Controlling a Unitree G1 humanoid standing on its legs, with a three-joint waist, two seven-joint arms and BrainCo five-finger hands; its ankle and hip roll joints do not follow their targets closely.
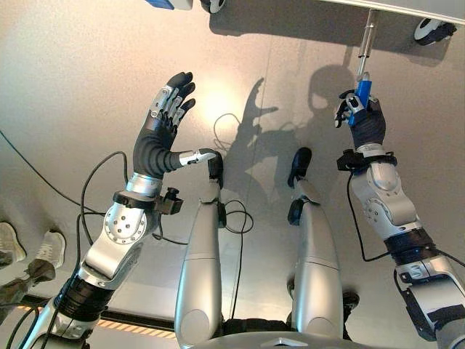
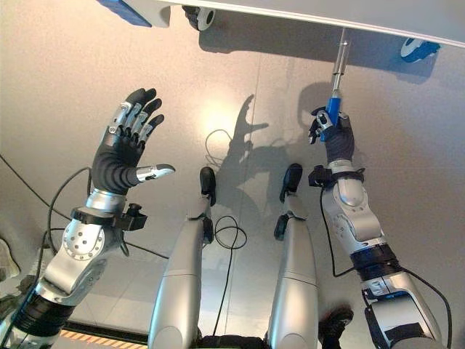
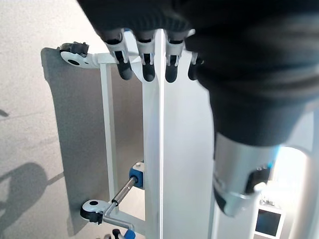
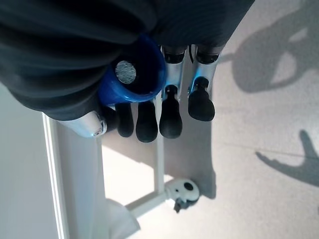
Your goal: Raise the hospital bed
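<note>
Bare grey floor below me, the bed (image 1: pixel 407 7) along the far edge. My right hand (image 1: pixel 361 115) is curled round its blue crank handle (image 1: pixel 362 93) at far right; my left hand (image 1: pixel 166 120) hangs spread. The crank looks stiff; I'd grip it there.

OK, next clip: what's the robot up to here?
The robot stands at the edge of a white hospital bed. Its right hand is curled round the blue grip of the bed's crank handle, whose metal shaft runs up under the frame. Its left hand is held up open over the floor, holding nothing. A person's shoes show at the far left.
</note>
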